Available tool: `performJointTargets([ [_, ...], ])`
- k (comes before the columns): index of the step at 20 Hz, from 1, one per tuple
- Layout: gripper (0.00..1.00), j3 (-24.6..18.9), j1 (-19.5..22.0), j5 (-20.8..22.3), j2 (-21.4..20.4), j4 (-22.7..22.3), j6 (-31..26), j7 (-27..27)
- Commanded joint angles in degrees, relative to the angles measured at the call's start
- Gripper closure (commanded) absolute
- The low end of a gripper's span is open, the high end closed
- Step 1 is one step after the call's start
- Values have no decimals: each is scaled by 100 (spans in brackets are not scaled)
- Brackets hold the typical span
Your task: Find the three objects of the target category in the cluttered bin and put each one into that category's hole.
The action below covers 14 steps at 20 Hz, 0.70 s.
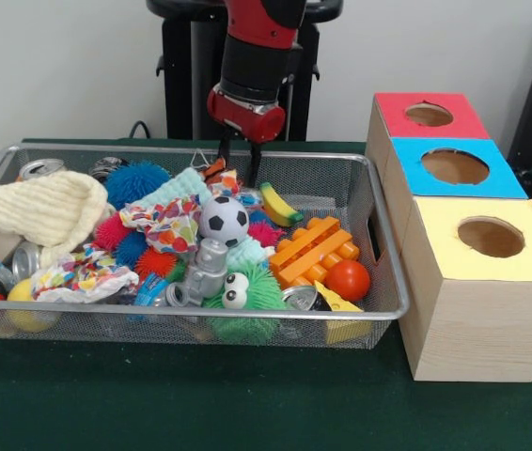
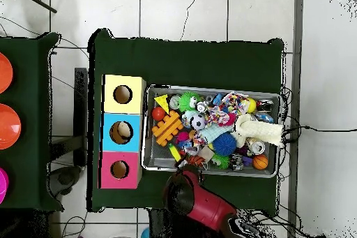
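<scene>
Nearest me in the front view is the green counter [image 1: 247, 404], and on it the wire basket [image 1: 393, 282] packed with toys. Along its near rim I see a green spiky ball with googly eyes [image 1: 247, 296], a grey toy robot [image 1: 208, 271], a red ball [image 1: 348, 280] and a yellow wedge [image 1: 339, 301]. Just behind them lie an orange building block [image 1: 315, 249] and a small soccer ball [image 1: 223, 220], with a blue spiky ball [image 1: 137, 182] and a cream knitted cloth [image 1: 40, 207] off to the left. A toy banana [image 1: 278, 204] lies toward the far side.

Right of the basket, touching it, stands the wooden box with three holes: yellow top [image 1: 492, 237] nearest, blue top [image 1: 455, 167] in the middle, red top [image 1: 429, 115] farthest.

At the far rim the gripper [image 1: 239, 162] hangs over the clutter, its two thin jaws spread apart and holding nothing, tips just above the toys near the banana.
</scene>
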<state>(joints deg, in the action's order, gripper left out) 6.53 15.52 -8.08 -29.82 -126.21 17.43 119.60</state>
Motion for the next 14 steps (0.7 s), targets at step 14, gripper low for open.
performJointTargets([
  [14, 0, -493, 19, -115, 921, 688, 873, 1098],
])
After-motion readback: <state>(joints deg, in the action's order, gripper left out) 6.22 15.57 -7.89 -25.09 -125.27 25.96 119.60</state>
